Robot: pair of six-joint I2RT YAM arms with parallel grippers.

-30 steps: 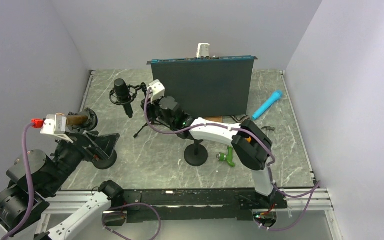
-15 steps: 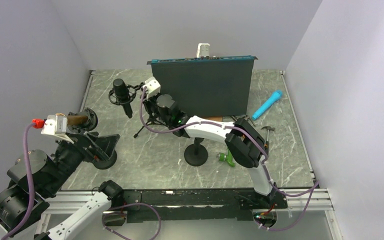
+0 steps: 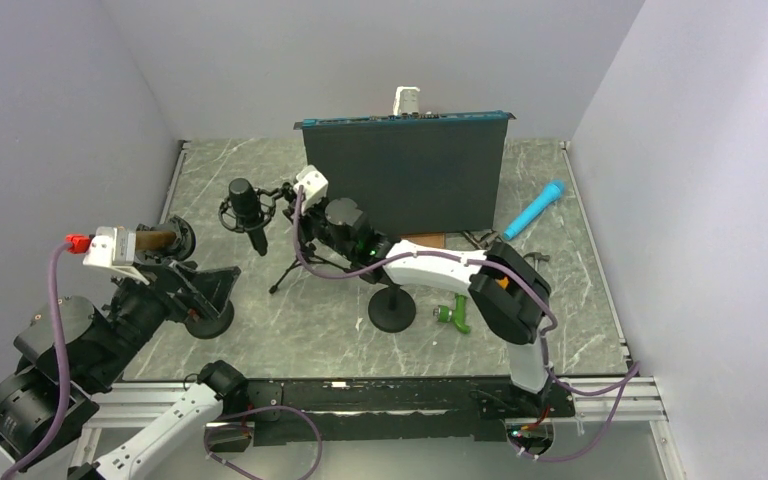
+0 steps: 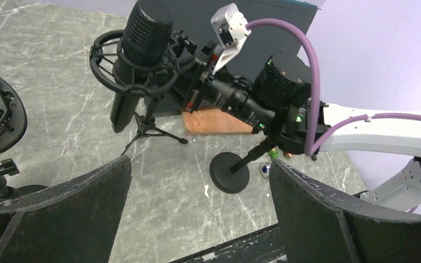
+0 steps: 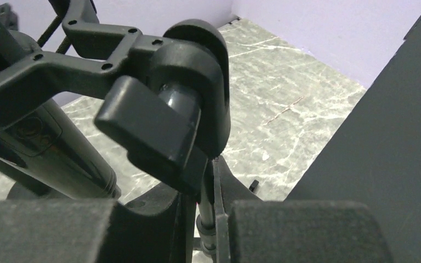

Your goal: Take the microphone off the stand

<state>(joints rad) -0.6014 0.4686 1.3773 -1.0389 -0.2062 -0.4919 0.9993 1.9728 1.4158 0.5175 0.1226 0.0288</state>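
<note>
My right pincer is pressed together on the thin upright of the stand, just under the chunky swivel knuckle that fills the middle of the right wrist view. From above, that pincer sits left of centre, hard against the mount.

The microphone hangs in a black ring-shaped shock mount right beside the grip, still on the stand. It is all black, with a rounded mesh head on a smooth cylinder body. The head tilts up and slightly to the right in the left wrist view and the tail points down. In that view the microphone is in the upper left, above the small tripod legs spread on the marbled table.

My left pincer is spread wide along the bottom of its own view, well apart from the microphone. From above it is at the left.

A dark upright panel stands just behind the right arm.
</note>
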